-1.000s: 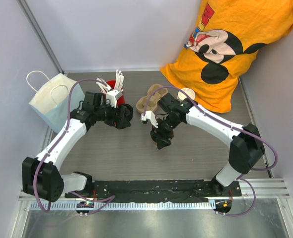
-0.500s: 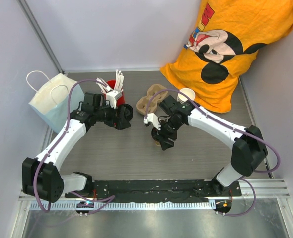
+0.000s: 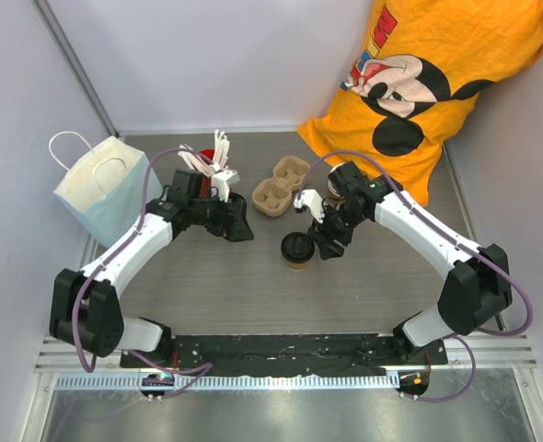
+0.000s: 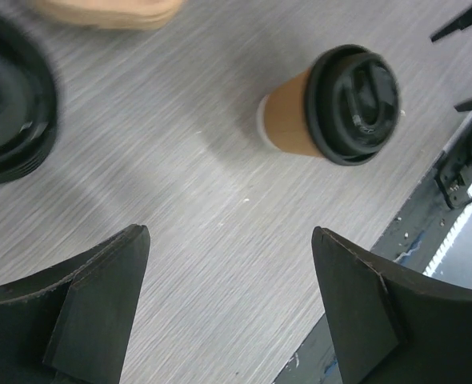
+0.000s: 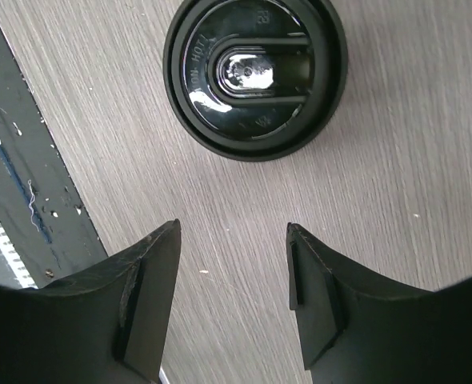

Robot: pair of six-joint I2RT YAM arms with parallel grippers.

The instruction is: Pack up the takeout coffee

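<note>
The cup (image 3: 297, 250) stands on the table (image 3: 244, 290) between the two grippers. The right gripper (image 3: 326, 245) is just beside it, jaws part open and holding nothing, fingers (image 5: 150, 298) clear of the lid (image 5: 254, 76); the left gripper (image 3: 241, 227) is near the other side, wide open and empty. The cup is upright, long axis vertical, lid on top; it has a brown kraft wall and a round black lid with a raised oval centre. The carrier (image 3: 281, 184) lies behind it.
</note>
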